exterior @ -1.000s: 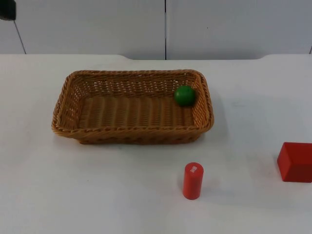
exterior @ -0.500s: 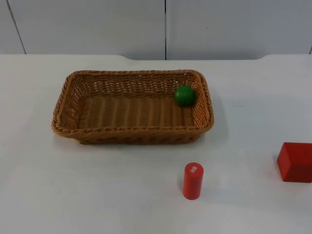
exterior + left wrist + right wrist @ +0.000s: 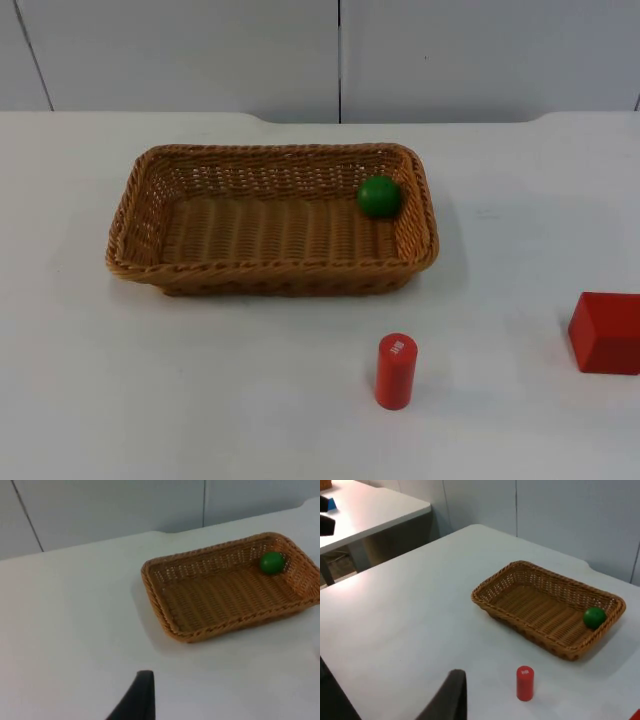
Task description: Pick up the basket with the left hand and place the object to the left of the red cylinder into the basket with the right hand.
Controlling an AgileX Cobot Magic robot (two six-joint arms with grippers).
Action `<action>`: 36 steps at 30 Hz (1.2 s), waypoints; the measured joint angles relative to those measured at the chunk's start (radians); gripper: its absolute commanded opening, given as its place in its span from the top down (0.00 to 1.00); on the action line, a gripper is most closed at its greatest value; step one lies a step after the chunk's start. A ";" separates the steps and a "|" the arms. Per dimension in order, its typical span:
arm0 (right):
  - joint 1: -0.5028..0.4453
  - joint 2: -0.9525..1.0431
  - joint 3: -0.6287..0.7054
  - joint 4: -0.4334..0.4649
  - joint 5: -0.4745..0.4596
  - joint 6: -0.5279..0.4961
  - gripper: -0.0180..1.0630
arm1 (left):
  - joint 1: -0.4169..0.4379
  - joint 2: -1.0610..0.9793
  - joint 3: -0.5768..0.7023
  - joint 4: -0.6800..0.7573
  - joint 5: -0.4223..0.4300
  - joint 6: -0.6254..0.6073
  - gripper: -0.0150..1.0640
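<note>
A brown wicker basket (image 3: 270, 268) stands on the white table, set down on its base with no gripper on it. A green ball (image 3: 379, 196) lies inside it against the right end wall. A red cylinder (image 3: 396, 371) stands upright in front of the basket's right end, with bare table to its left. My left gripper (image 3: 141, 697) hangs well back from the basket (image 3: 150, 587) and ball (image 3: 272, 562), off the basket's left end. My right gripper (image 3: 451, 695) is far back too, high over the table, looking at the basket (image 3: 535, 632), the ball (image 3: 594, 617) and the cylinder (image 3: 525, 683).
A red cube (image 3: 607, 332) sits at the table's right edge, right of the cylinder. The grey partition wall (image 3: 340, 55) closes the far side. A second white table (image 3: 370, 510) stands beyond the table's end.
A black part of the left arm at the top view's upper left corner one second ago has moved out of that view. Basket, ball, cylinder and cube have not moved.
</note>
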 measured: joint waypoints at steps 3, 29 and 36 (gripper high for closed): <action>0.000 -0.034 0.000 -0.009 0.028 0.002 0.01 | 0.000 -0.053 0.002 0.029 0.021 -0.046 0.01; 0.000 -0.131 0.052 -0.036 0.138 0.002 0.01 | 0.000 -0.180 0.031 0.318 0.180 -0.325 0.01; 0.000 -0.140 0.066 -0.040 0.176 0.002 0.01 | 0.000 -0.180 0.031 0.318 0.180 -0.325 0.01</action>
